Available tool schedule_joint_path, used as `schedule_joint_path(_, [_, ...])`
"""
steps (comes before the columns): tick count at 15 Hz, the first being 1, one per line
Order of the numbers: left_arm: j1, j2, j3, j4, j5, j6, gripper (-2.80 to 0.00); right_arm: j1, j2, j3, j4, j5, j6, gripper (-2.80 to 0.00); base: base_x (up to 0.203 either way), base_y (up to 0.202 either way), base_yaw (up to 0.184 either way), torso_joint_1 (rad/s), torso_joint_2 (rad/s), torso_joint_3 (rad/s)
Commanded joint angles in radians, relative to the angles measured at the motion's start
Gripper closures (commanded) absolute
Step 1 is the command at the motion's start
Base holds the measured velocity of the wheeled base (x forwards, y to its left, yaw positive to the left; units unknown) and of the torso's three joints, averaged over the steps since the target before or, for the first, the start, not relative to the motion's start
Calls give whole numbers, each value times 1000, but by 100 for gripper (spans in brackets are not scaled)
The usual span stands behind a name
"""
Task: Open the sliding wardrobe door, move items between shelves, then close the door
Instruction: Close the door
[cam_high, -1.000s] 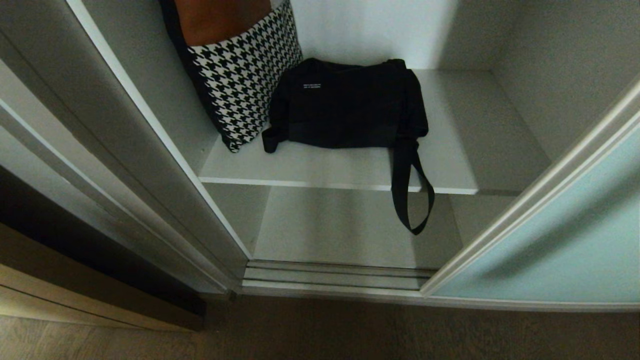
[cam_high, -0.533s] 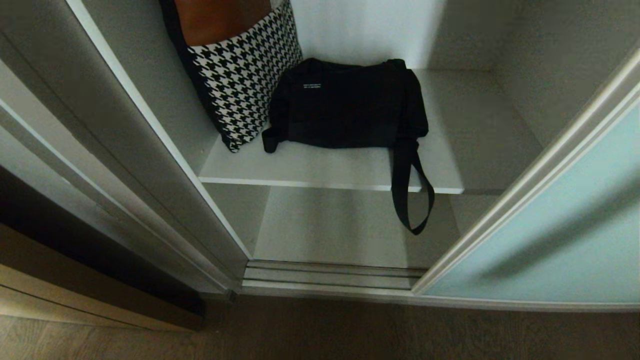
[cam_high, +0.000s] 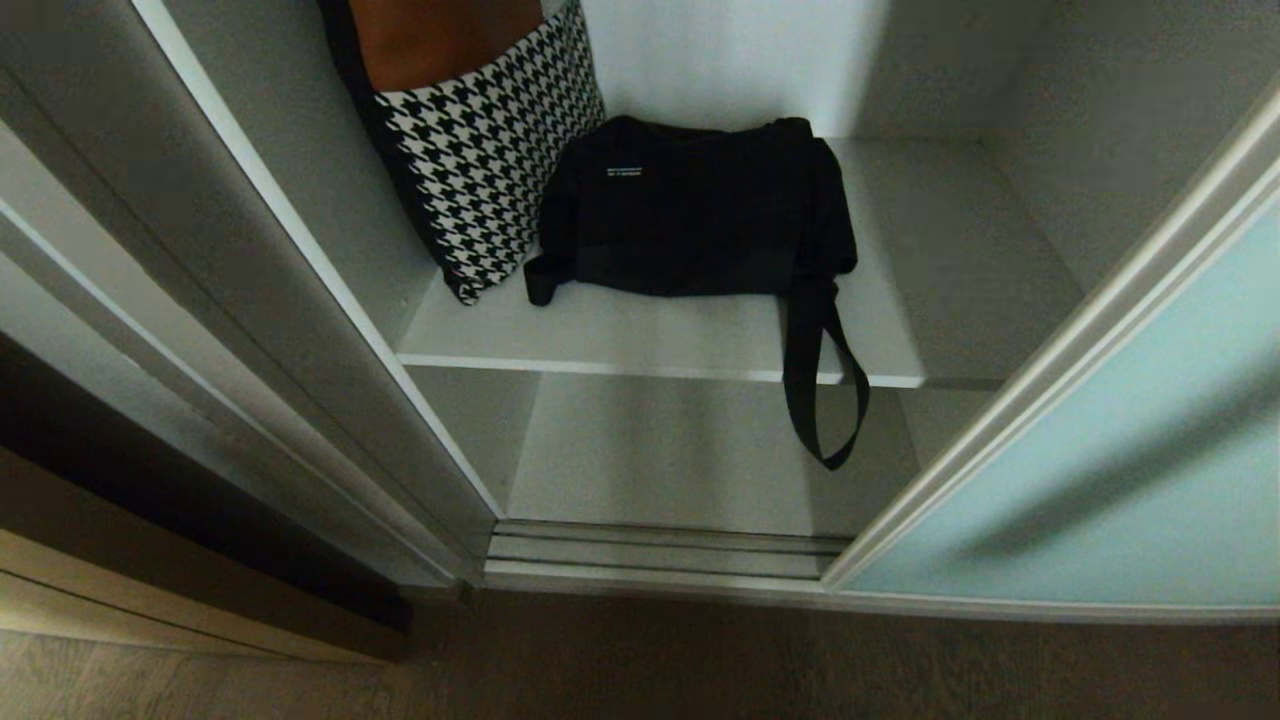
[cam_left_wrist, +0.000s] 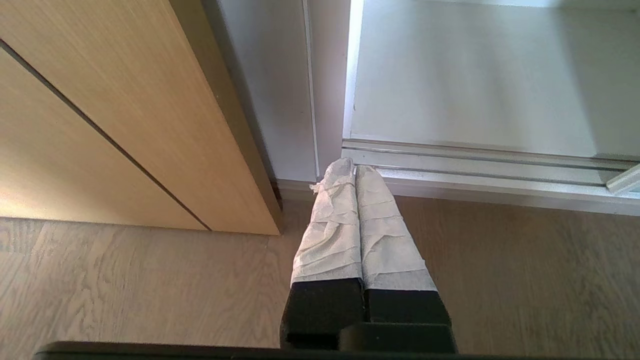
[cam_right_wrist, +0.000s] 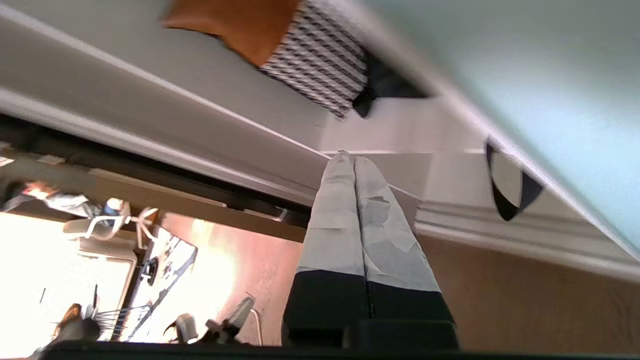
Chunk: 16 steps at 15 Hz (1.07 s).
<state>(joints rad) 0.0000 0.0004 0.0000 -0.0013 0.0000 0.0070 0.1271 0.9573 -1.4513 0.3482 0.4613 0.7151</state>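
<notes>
The right hand (cam_right_wrist: 354, 162), fingers pressed together and holding nothing, is beside the glass door (cam_high: 1120, 470), which has slid a little further across the opening than a second ago, so closing has likely begun, while the black bag (cam_high: 700, 205) lies on the upper shelf (cam_high: 640, 340).

A houndstooth cushion (cam_high: 490, 150) with an orange-brown upper panel leans tilted against the white-grey left wall, back in the left corner. Down in front runs a silver floor track (cam_high: 660, 555) with parallel grooves, and a wood-grain floor (cam_high: 640, 665) spreads before it. Off to the left stands a light wood panel (cam_left_wrist: 115, 125), its lower edge meeting the floor.
</notes>
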Motion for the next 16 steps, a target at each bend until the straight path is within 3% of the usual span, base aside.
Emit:
schedule_joint_path(1, [0, 1, 0, 0, 0, 1, 0, -56, -95, 5, 5, 1, 5, 0, 0, 0, 0, 0, 0, 0])
schedule_joint_path(5, [0, 3, 0, 0, 0, 1, 0, -149, -75, 10, 6, -1, 6, 0, 0, 0, 0, 0, 0, 0])
schedule_joint_path(16, [0, 1, 0, 0, 0, 1, 0, -164, 86, -12, -9, -12, 10, 0, 0, 0, 0, 0, 0, 0])
